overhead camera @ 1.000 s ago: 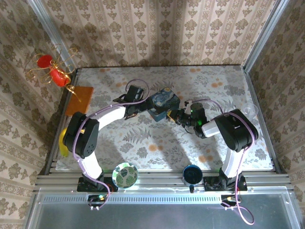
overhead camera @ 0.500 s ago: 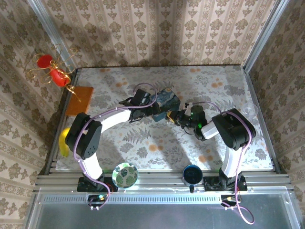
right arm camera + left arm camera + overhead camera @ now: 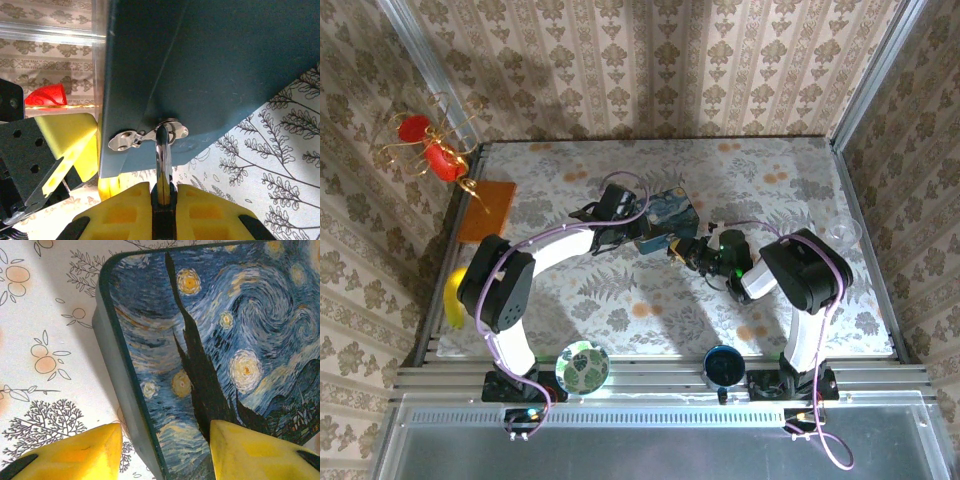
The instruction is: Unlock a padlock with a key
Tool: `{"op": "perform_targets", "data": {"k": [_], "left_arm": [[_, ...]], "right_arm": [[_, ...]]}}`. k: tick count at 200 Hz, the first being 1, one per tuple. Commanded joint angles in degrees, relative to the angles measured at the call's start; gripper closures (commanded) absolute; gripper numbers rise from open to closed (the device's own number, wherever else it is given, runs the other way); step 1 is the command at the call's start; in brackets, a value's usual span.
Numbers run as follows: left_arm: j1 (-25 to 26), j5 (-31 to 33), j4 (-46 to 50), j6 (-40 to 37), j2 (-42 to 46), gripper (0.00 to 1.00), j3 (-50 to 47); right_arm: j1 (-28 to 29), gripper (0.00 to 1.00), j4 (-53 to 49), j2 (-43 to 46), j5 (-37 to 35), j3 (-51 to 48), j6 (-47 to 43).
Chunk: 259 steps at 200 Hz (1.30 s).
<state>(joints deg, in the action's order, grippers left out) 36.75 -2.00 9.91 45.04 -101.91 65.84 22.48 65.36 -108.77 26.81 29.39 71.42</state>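
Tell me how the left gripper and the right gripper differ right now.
Jaws: the left gripper has them apart, astride the edge of the blue tin; the right gripper has them shut on a thin silver metal piece at the tin's clasp.
Place: the left gripper is over the tin's painted face; the right gripper faces its plain dark side.
Both have yellow fingers and work at the same tin.

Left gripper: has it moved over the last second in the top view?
Yes. The left gripper has shifted right, away from the orange sheet at the table's left edge, and now straddles the left wall of the blue tin.
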Motion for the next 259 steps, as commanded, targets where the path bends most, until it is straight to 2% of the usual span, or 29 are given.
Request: {"op": "perform_targets", "data": {"k": [1, 16, 119, 172, 259], "left_arm": [[-1.2, 2.4, 7.2, -0.7, -3.2, 0.53, -2.8], [-1.3, 2.6, 7.4, -0.8, -3.3, 0.56, -2.7], [-1.3, 2.6, 7.5, -1.0, -3.1, 0.61, -3.1], [-1.6, 2.8, 7.6, -1.1, -2.8, 0.64, -3.4], [-2.3, 3.1, 7.6, -1.2, -2.7, 0.65, -3.8]], "right_arm": [[0.2, 1.00, 5.3, -1.9, -3.5, -0.2, 1.1], [0.2, 1.00, 6.1, -2.5, -4.2, 0.1, 1.2], [-0.1, 1.00, 8.0, -3.2, -5.6, 3.3, 2.0], [-1.5, 1.00, 4.5, -0.9, -7.1, 2.1, 0.7], [-4.3, 1.00, 4.9, 0.0, 3.7, 5.3, 3.0]]}}
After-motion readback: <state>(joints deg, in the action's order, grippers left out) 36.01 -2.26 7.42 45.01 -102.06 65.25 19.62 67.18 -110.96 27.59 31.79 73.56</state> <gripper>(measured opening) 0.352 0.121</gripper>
